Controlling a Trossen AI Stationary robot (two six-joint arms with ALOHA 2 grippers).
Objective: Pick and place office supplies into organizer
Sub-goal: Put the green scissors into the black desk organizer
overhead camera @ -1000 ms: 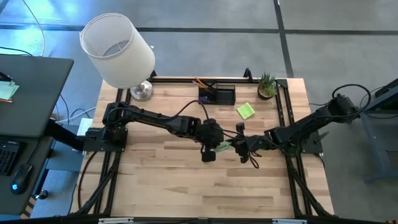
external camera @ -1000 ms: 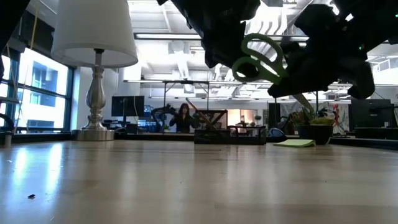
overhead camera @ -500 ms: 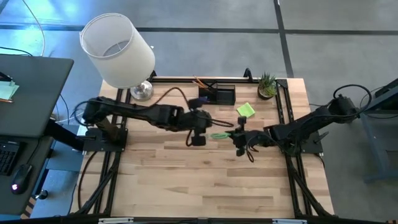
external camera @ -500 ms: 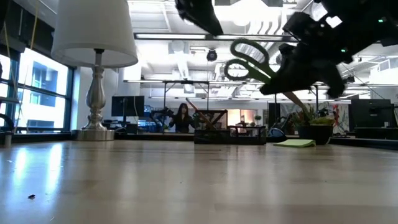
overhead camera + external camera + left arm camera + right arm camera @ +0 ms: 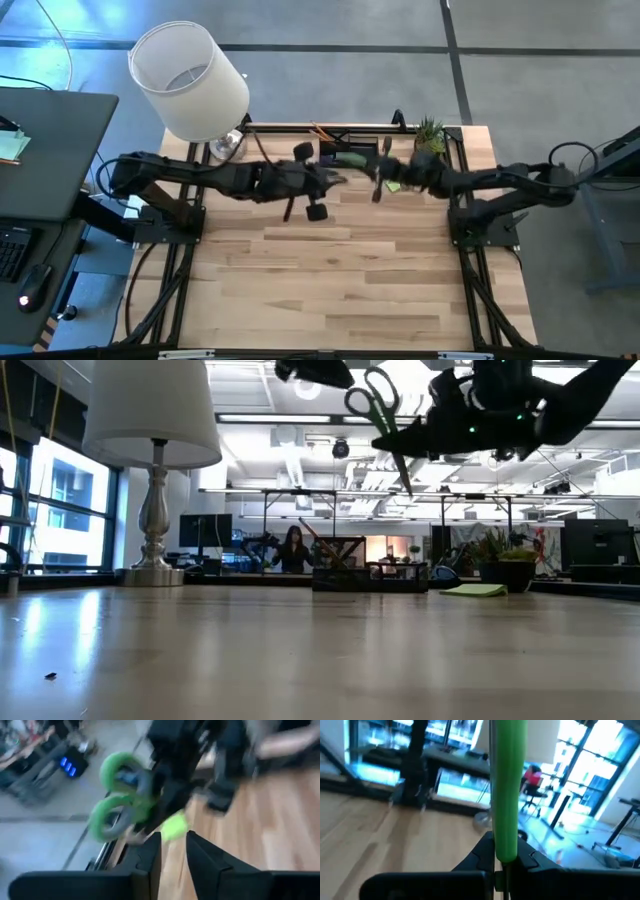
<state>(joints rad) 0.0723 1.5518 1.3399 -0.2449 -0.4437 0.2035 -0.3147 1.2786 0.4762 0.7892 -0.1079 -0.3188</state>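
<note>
scissors point(image 5: 350, 159) clamped in right claw point(image 5: 381, 170), above organizer point(image 5: 349, 152), left claw point(image 5: 172, 851) slightly open, empty

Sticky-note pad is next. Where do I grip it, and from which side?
Pinch two opposite edges of the sticky-note pad, coming straight down: it lies flat and thin on the table, leaving no side to slip under. Mind the potted plant beside it.

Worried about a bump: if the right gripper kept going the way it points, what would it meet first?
Probably the left gripper, just beyond the scissors that the right gripper holds; depth is unclear.
</note>
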